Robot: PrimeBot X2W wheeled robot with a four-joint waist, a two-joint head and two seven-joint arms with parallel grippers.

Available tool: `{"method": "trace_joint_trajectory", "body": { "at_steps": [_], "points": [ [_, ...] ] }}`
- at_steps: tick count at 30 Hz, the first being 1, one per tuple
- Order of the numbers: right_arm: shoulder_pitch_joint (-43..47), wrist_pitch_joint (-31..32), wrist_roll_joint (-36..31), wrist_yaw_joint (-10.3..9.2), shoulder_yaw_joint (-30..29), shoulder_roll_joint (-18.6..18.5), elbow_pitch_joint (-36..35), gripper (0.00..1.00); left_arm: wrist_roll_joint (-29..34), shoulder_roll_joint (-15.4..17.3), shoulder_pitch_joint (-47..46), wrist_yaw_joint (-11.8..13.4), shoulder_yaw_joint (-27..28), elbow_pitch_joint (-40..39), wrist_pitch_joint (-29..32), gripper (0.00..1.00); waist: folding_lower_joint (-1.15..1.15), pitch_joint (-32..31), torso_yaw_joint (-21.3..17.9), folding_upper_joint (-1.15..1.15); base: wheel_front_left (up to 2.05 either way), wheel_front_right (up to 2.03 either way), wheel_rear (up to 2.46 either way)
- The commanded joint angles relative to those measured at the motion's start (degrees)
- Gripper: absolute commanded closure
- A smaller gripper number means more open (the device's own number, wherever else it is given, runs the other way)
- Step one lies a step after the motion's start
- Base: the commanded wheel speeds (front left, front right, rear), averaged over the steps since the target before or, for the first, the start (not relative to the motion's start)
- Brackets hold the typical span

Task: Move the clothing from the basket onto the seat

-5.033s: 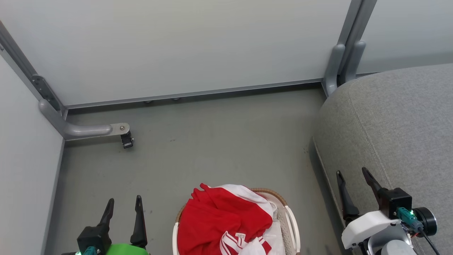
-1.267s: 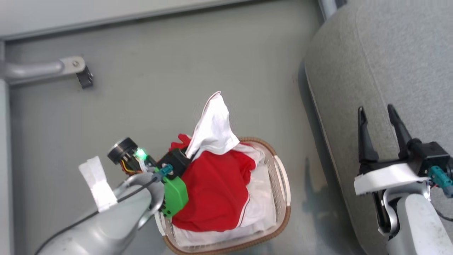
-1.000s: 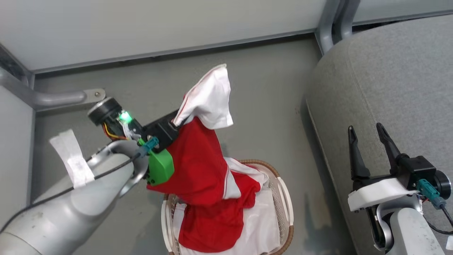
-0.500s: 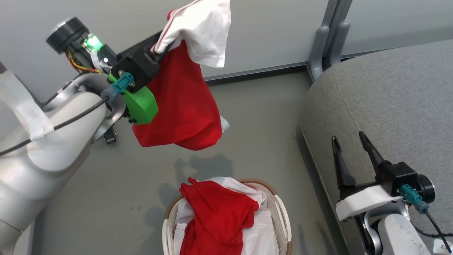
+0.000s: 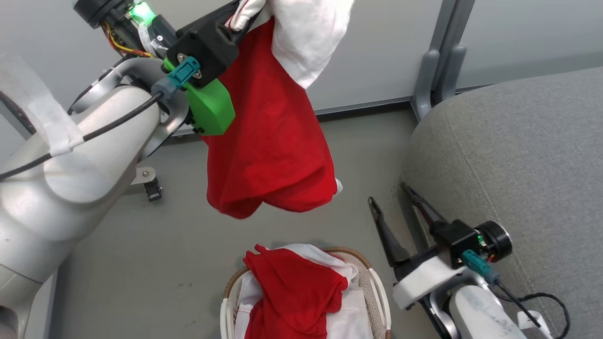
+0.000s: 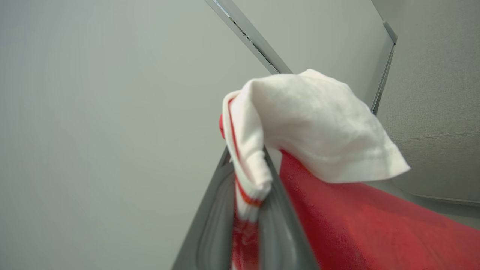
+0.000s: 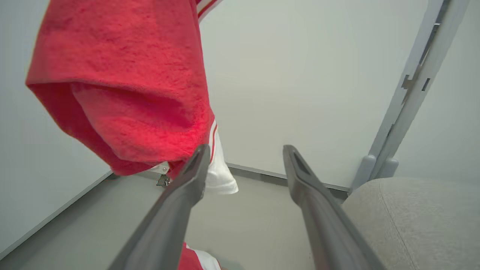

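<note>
1 red-and-white garment (image 5: 268,136) is held clamped in the left gripper (image 6: 247,180), hung high with its long axis vertical, with the seat (image 5: 518,155) lying off to its right, nearer the wide-open, empty right gripper (image 5: 388,194) - more clothing (image 5: 292,287) is seen in the basket (image 5: 377,292) below.

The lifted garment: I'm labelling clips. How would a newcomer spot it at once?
Left of the big grey seat, a white basket stands on the floor. Above it a red garment with a white panel hangs from the left hand; unlike the other red garment, heaped in the basket, it is airborne.
</note>
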Motion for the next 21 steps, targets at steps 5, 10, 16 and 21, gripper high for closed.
{"method": "trace_joint_trajectory", "body": {
  "at_steps": [5,10,16,21],
  "points": [
    [-5.14,-0.17,-1.91,-0.03,4.50,-0.19,3.28,0.00,-0.17,-1.57,-2.84,-0.02,-0.07,-1.37,0.64,1.00,0.00,-0.41,0.87,0.00,0.00,0.00,0.00],
    [-11.28,-0.17,-3.46,-0.03,7.10,-0.19,8.49,0.00,-0.39,-2.84,-4.14,0.12,-0.21,-1.91,0.93,1.00,0.00,-0.23,1.32,0.00,0.00,0.00,0.00],
    [-16.00,-0.17,-3.44,-0.03,9.17,-0.18,14.05,0.00,-0.45,-4.70,-5.01,0.19,-0.76,-1.98,0.55,1.00,0.00,0.01,1.97,0.00,0.00,0.00,0.00],
    [-18.55,-0.17,-2.76,-0.03,9.23,-0.17,15.70,0.00,-0.80,-5.80,-5.52,0.06,-1.24,-2.86,0.41,1.00,0.00,-0.05,2.43,0.00,0.00,0.00,0.00]
  ]
}}
